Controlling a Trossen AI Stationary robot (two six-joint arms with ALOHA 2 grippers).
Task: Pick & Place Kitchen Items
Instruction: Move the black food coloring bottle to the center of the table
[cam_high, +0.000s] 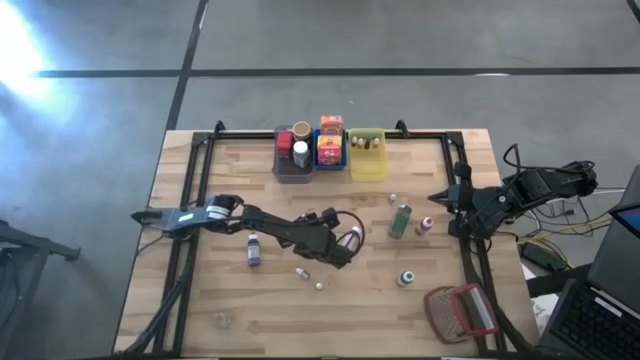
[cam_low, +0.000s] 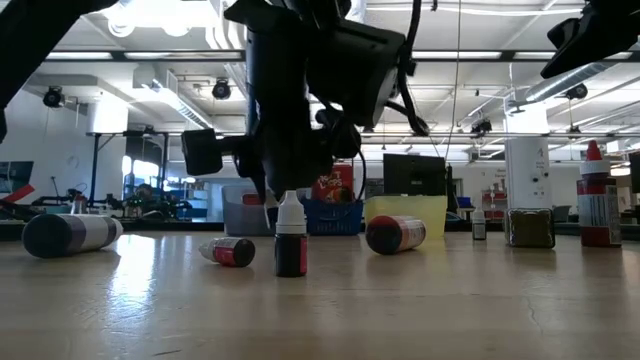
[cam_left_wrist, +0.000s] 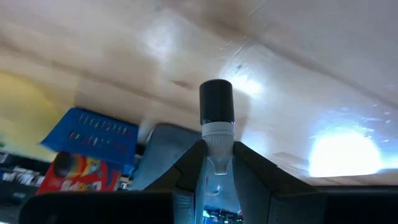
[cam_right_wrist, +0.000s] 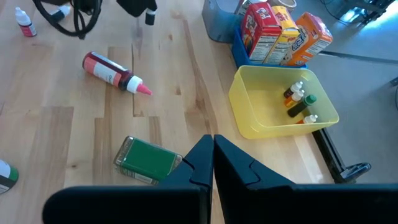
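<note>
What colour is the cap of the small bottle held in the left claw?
White. The bottle's cap shows best in the left wrist view, above the left claw.

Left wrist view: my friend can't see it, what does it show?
The left end effector is shut on a small white-capped bottle over the wooden table. Beyond it are a blue bin and a grey bin.

The high view looks straight down on the whole counter (cam_high: 330, 310). The low view sits at counter height, facing level across it into the room. The left wrist view looks closely past its own fingers; the right wrist view looks down from farther off. High and right wrist views share the yellow bin (cam_high: 368, 155) (cam_right_wrist: 249, 118).
</note>
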